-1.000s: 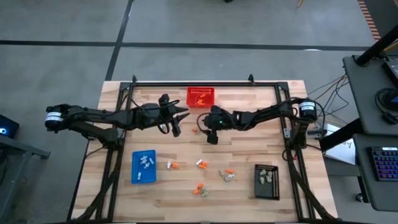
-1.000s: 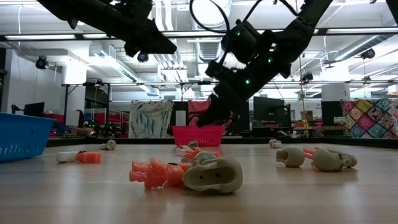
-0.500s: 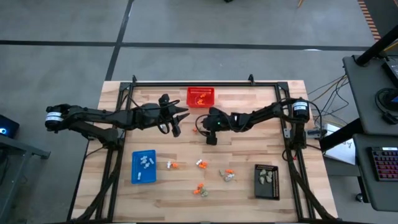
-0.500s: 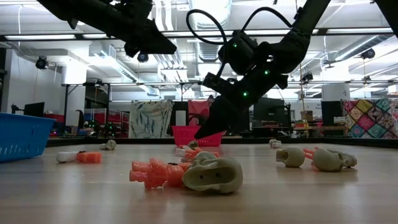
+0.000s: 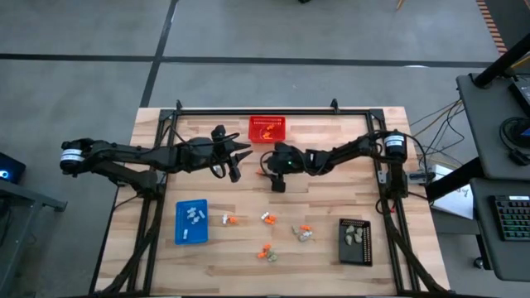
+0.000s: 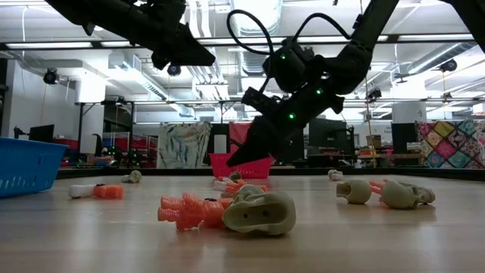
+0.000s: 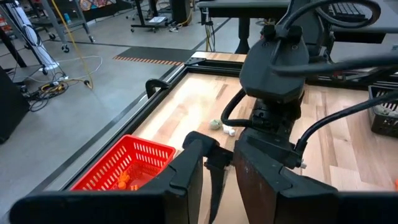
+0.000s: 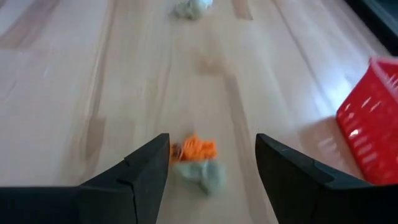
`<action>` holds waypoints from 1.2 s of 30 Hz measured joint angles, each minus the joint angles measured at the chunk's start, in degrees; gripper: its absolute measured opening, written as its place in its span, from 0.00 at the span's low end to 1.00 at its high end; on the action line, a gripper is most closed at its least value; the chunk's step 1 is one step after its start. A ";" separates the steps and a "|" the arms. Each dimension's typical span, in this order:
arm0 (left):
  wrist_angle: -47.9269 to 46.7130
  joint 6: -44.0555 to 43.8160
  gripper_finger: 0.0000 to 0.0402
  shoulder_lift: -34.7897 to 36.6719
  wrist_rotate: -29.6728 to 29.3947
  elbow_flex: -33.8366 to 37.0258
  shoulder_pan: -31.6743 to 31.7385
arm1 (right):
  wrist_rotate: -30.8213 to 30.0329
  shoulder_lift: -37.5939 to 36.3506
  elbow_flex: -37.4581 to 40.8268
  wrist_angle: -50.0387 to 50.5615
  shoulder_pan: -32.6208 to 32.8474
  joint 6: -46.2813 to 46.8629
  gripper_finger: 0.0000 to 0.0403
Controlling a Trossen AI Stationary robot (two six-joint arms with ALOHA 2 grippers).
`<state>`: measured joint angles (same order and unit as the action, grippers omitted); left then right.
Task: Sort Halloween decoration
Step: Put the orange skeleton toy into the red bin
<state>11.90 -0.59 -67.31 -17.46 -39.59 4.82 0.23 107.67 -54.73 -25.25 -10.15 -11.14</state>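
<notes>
Right gripper (image 5: 277, 184) sits mid-table just short of the red mesh basket (image 5: 267, 128), fingers spread wide, nothing between them. Right wrist view gives what the overhead can't: an orange trinket (image 8: 194, 148) touching a pale grey-beige one (image 8: 202, 175), lying on the wood right in front of the gap between the two fingers (image 8: 140, 177), basket wall (image 8: 372, 130) off to one side, another pale piece (image 8: 191, 7) well beyond. Low view shows that gripper (image 6: 241, 158) angled down, tips above the tabletop, not touching. Left gripper (image 5: 235, 173) hangs beside the right one, on the side away from the right arm's base; fingers (image 7: 186, 177) a narrow gap apart in its own wrist view, nothing visibly held; whether clamped on something tiny, cannot tell. That same view looks past the fingers at the right arm's wrist and picks up orange pieces inside the basket (image 7: 121, 167). Only the overhead shows the sorting state: white pieces in the blue tray (image 5: 191, 222), pale ones in the black tray (image 5: 354, 241), and loose orange/white/pale trinkets (image 5: 267, 218) scattered on the table (image 5: 331, 136) between the trays, well clear of both grippers. Low view has an orange figure (image 6: 188, 210) against a pale skull-like piece (image 6: 258, 211) up close.
</notes>
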 joint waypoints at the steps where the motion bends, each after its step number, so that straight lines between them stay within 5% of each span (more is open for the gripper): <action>1: -0.01 0.01 0.19 0.00 0.00 0.00 0.00 | 0.00 0.16 -0.67 0.11 0.00 -0.05 0.56; 30: -0.10 0.01 0.19 -0.02 0.03 0.00 0.00 | 0.03 5.93 -6.40 4.64 0.85 3.76 0.56; 36: -0.76 0.01 0.19 -0.02 0.05 -0.02 0.00 | -0.29 7.32 -11.59 14.16 0.74 3.61 0.56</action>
<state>11.14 -0.58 -67.33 -17.41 -39.62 4.82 -0.06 115.00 -66.32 -11.09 -9.41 -7.53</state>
